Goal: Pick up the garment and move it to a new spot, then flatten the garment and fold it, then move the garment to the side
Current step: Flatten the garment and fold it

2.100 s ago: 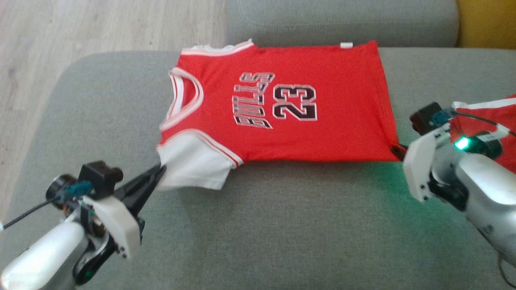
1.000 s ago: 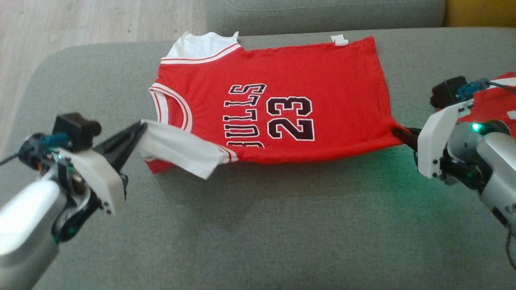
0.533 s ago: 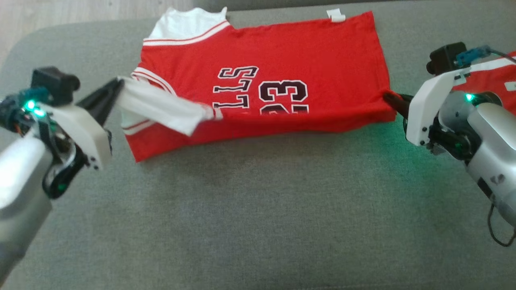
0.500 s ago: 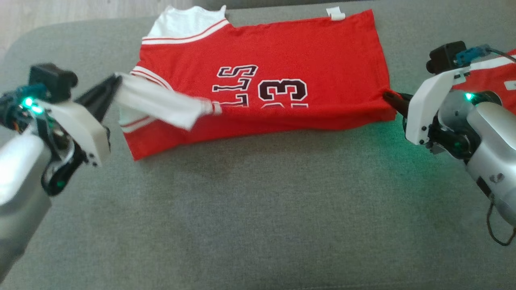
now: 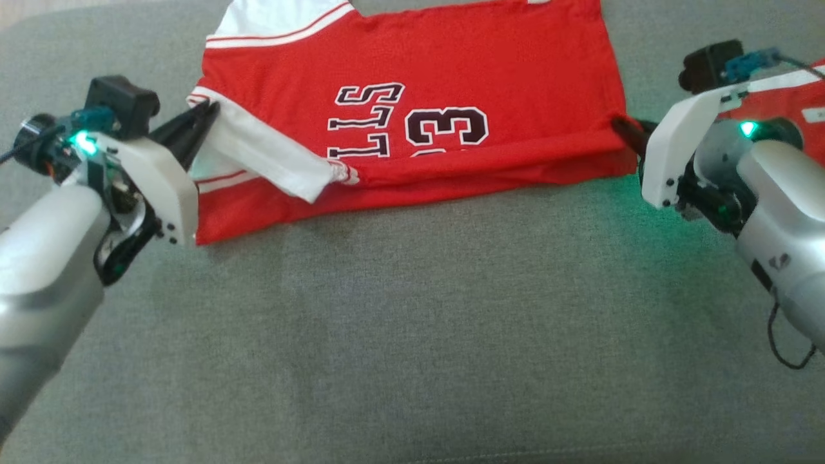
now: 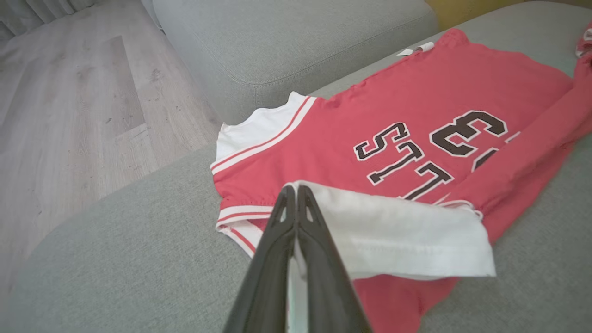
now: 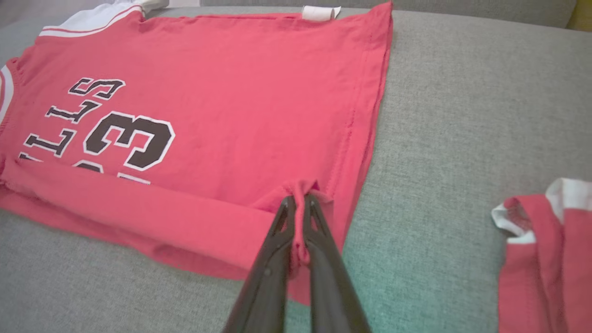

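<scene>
Both clenched, you'll note: left pincer [image 5: 209,111] grasps jersey [image 5: 490,64] sleeve [image 5: 271,154] at its tips; right pincer [image 5: 620,122] pinches hem [image 7: 372,92] likewise.

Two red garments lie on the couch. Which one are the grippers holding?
The spread-out numbered jersey: the left gripper pinches its white sleeve, the right gripper its hem corner. The other red garment lies bunched apart, untouched.

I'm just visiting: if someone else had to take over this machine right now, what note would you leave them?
Left tool: shut on the white sleeve of the jersey.
Right tool: shut on its hem corner.
The jersey lies spread on the grey sofa cushion, near edge doubled over part of the print.
Done: spread flat, first fold begun.
Left: finish folding, move it aside.
</scene>
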You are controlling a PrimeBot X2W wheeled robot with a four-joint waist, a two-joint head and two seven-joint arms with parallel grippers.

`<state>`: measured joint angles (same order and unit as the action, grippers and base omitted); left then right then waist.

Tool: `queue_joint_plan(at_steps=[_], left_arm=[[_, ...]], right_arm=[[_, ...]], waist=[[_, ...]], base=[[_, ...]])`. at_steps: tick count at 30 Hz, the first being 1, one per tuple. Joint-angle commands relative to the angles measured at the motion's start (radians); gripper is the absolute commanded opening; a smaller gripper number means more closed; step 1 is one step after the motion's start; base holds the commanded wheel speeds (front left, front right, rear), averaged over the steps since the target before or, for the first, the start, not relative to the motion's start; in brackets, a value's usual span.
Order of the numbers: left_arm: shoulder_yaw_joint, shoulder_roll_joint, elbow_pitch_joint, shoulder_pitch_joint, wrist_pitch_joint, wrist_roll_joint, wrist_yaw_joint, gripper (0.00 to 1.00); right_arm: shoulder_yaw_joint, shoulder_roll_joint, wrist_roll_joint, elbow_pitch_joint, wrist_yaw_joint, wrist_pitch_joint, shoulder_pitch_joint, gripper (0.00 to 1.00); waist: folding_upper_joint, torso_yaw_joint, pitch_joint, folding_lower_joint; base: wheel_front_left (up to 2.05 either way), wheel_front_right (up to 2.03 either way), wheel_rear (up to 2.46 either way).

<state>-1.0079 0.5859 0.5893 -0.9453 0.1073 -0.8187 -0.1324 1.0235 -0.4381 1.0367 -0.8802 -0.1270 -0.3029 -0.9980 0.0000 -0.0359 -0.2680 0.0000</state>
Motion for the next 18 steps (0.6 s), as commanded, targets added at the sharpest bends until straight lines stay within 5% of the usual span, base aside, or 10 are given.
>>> queue_joint_plan(at_steps=[1, 10, 11, 12, 13, 18], left_arm=[[0.034, 0.033, -0.002, -0.080, -0.012, -0.008, 0.002, 0.00], [-0.005, -0.033, 0.139, -0.192, -0.085, -0.003, 0.002, 0.00], [-0.005, -0.043, 0.158, -0.202, -0.100, 0.000, 0.002, 0.27], [-0.003, -0.054, 0.180, -0.211, -0.118, 0.003, 0.002, 0.76], [-0.001, -0.066, 0.202, -0.219, -0.136, 0.005, 0.003, 1.00], [0.035, -0.114, 0.301, -0.246, -0.249, -0.004, 0.029, 1.00]], right_arm=[[-0.004, 0.005, -0.007, 0.007, -0.004, 0.015, -0.030, 0.00], [0.009, 0.041, -0.028, -0.061, -0.004, 0.070, -0.097, 0.00], [0.009, 0.045, -0.036, -0.073, -0.004, 0.089, -0.106, 0.95], [0.005, 0.051, -0.038, -0.086, -0.004, 0.108, -0.113, 1.00], [0.001, 0.059, -0.038, -0.097, -0.004, 0.125, -0.117, 1.00], [-0.023, 0.084, -0.037, -0.125, -0.004, 0.244, -0.132, 1.00]], waist=[[0.0000, -0.001, -0.012, 0.0000], [0.0000, 0.003, -0.062, 0.0000], [0.0000, 0.003, -0.066, 0.0000], [0.0000, 0.004, -0.068, 0.0000], [0.0000, 0.005, -0.070, 0.0000], [0.0000, 0.008, -0.066, 0.0000]], base=[[0.00, 0.00, 0.00], [0.00, 0.00, 0.00], [0.00, 0.00, 0.00], [0.00, 0.00, 0.00], [0.00, 0.00, 0.00], [0.00, 0.00, 0.00]])
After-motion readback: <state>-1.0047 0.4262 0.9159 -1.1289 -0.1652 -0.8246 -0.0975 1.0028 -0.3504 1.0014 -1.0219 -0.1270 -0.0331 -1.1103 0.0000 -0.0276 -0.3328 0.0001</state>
